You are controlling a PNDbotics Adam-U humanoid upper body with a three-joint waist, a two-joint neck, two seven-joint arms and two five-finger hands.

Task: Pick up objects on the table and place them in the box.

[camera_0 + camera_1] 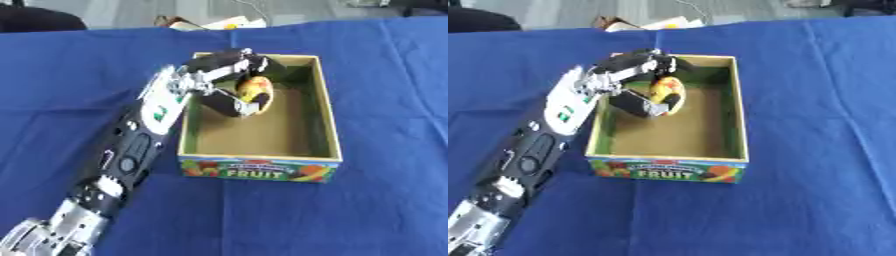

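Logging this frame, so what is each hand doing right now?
Left hand: shut on the yellow-red fruit, over the box.
Right hand: not in view.

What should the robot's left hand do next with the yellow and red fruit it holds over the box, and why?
Probably lower a little and open the fingers. The left hand is curled round the yellow and red fruit, which already sits inside the walls of the box above its bare floor, so releasing there should leave it in the box.
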